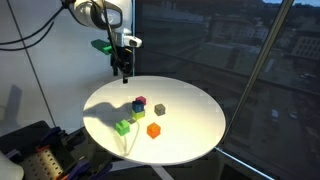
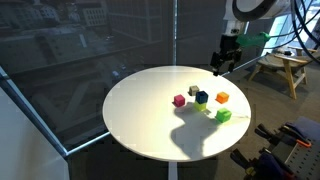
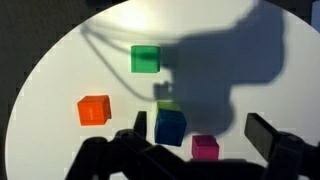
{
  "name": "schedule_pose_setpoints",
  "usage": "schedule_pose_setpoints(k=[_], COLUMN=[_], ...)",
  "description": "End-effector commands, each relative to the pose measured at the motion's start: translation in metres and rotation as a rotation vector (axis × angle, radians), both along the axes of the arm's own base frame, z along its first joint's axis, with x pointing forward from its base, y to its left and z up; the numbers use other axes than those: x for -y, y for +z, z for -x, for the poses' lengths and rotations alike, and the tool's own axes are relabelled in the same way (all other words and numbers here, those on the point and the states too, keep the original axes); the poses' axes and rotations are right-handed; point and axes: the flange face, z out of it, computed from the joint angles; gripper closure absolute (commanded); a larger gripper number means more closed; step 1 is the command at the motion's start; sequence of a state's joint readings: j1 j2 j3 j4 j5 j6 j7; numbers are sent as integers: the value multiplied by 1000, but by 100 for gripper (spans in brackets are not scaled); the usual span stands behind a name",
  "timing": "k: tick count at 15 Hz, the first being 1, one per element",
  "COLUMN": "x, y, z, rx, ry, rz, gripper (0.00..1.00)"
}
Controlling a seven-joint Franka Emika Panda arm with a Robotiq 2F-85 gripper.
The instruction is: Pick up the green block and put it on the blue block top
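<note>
The green block (image 3: 145, 59) lies alone on the white round table, also seen in both exterior views (image 1: 122, 126) (image 2: 224, 115). The blue block (image 3: 170, 127) sits near the table's middle (image 1: 138, 107) (image 2: 201, 97), touching a paler yellow-green cube (image 3: 168, 105). My gripper (image 3: 200, 135) is open and empty. It hangs well above the table near its far edge (image 1: 124, 70) (image 2: 222, 66), apart from all the blocks. In the wrist view the blue block shows just inside the left finger.
An orange cube (image 3: 93, 110) (image 1: 154, 130), a magenta cube (image 3: 205, 147) (image 1: 139, 101) and a gray cube (image 1: 159, 108) (image 2: 194, 91) lie around the blue block. The table rim (image 1: 200, 150) is close to large windows. A wooden stool (image 2: 283, 68) stands beyond.
</note>
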State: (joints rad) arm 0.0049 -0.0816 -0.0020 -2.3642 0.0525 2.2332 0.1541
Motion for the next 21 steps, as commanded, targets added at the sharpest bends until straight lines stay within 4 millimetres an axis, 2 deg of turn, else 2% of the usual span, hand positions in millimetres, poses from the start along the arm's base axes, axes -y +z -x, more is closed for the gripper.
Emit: schedule_pose_setpoints(k=[1,9,15,19,21], x=[5,22,38,42,37], y=[4,-8,-34,-48,-48], z=[27,59,68,73,71], rx=[30,21,22,27,16], ry=[14,-19,-34,-22,-31], rz=[7,12,37,62,50], gripper=[0,0,0,0,0])
